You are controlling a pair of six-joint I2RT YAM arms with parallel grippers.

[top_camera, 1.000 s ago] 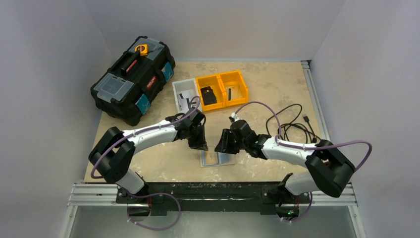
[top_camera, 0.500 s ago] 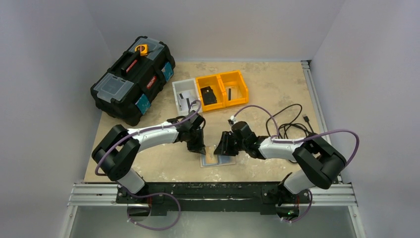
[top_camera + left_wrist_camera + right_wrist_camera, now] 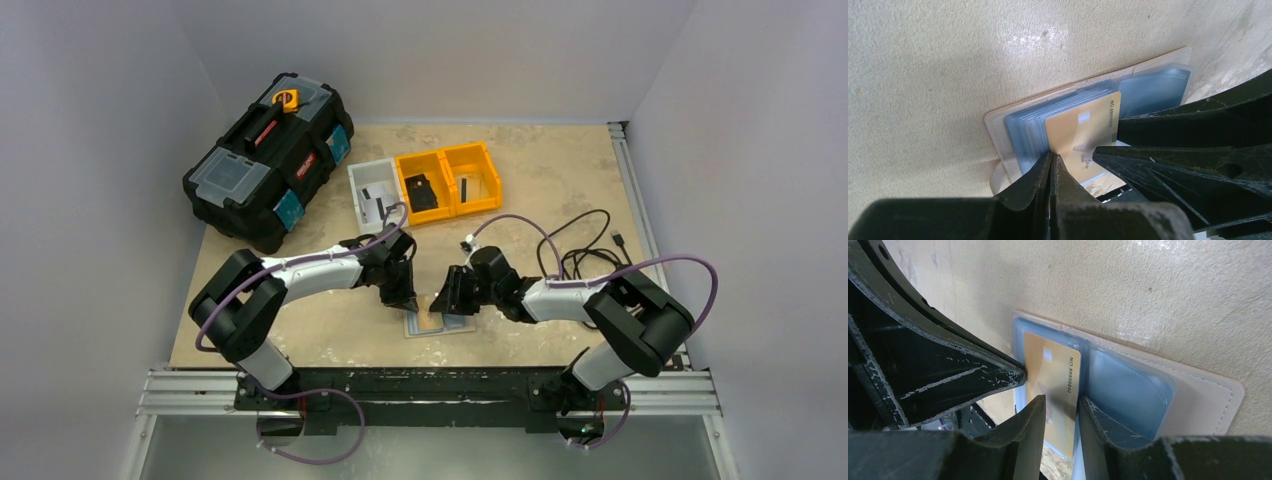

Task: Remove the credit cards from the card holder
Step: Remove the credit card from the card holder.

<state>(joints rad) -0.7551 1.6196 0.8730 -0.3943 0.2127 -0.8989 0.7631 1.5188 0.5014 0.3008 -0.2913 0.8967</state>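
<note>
Top view: the card holder lies open on the bench near its front edge, with both arms' tips on it. Detail is too small to make out.

Left wrist: the left fingers are shut tight and pressed down beside a gold credit card.

Right wrist: the right fingers stand narrowly apart, tips on that card. No pinch is evident.

Judged step: working the first card out. Next it needs a steady slide clear. Any further cards are hidden.

overhead rear view; both wrist views close over card holder
</note>
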